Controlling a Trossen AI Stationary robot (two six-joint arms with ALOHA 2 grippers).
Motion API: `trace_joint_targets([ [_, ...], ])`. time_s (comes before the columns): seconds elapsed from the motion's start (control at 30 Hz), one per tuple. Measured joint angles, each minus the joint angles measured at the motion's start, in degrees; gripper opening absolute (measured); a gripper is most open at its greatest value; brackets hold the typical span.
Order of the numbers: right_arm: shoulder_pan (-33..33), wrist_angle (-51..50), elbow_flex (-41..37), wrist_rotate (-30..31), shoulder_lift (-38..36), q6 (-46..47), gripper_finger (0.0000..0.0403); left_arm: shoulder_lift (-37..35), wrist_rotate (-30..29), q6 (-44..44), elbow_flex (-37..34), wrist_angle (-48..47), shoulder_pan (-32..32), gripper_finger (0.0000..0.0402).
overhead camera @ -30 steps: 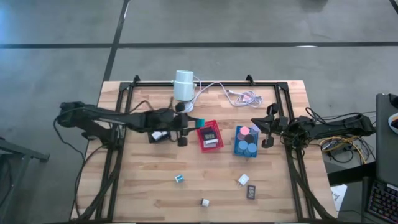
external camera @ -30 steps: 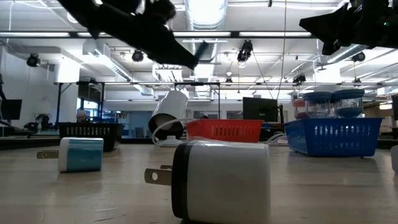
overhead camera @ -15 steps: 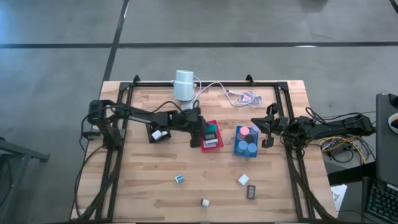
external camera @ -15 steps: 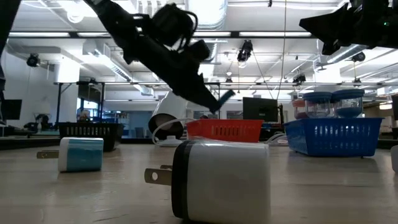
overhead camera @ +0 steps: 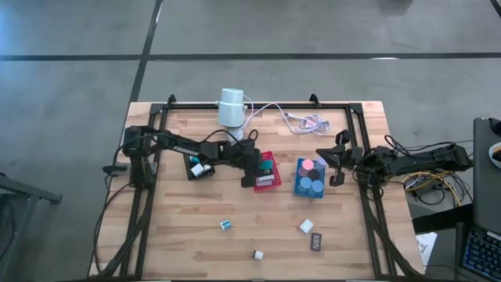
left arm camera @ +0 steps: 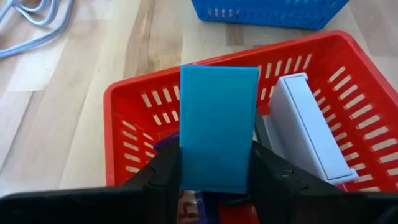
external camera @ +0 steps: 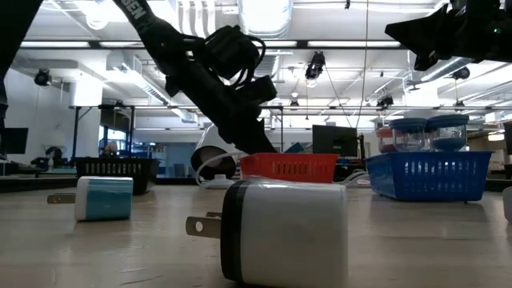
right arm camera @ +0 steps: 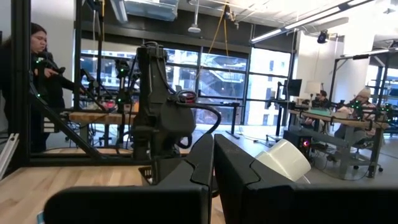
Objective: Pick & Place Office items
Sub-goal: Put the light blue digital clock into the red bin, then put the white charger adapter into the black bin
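While a grey concrete floor with dark seams lies all round it, the pale wooden table (overhead camera: 196,235) fills the middle of the high view, fenced by a black frame (overhead camera: 153,168) whose rails run along the back edge and down both sides; the low view looks across the boards into a bright hall of ceiling lights, windows and desks, and a person stands at a far bench in the right wrist view. Most open board lies toward the near edge, where only a few small items sit well apart: a teal and white block (overhead camera: 225,225), a white block (overhead camera: 306,226), a dark block (overhead camera: 317,242) and a white plug block (external camera: 284,234) nearest the low camera. At the back stand the white cylinder (overhead camera: 231,106) and its cable (overhead camera: 305,121). Mid-table, the black tray (overhead camera: 199,168), red tray (left arm camera: 130,121) and blue tray (overhead camera: 310,177) sit in a row, the blue one holding clear jars with pink and blue lids (overhead camera: 308,165). Left gripper (left arm camera: 214,180) reaches over the red tray, its fingers pinching an upright teal block (left arm camera: 217,137) above the tray's inside, beside a grey block (left arm camera: 308,127) lying there. Right gripper (overhead camera: 337,160), fingers pressed together and empty, hangs just beside the blue tray near the right rail.
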Motion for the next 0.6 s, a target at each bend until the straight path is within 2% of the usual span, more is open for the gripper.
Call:
trace_joint_targets([
  [0.37, 0.00, 0.00, 0.00, 0.00, 0.00, 0.02, 0.0008, 0.13, -0.02, -0.07, -0.16, -0.52, -0.03, 0.0217],
  [0.6, 0.00, -0.01, 0.00, 0.00, 0.01, 0.00, 0.0008, -0.28, -0.04, -0.05, -0.16, -0.25, -0.03, 0.0237],
])
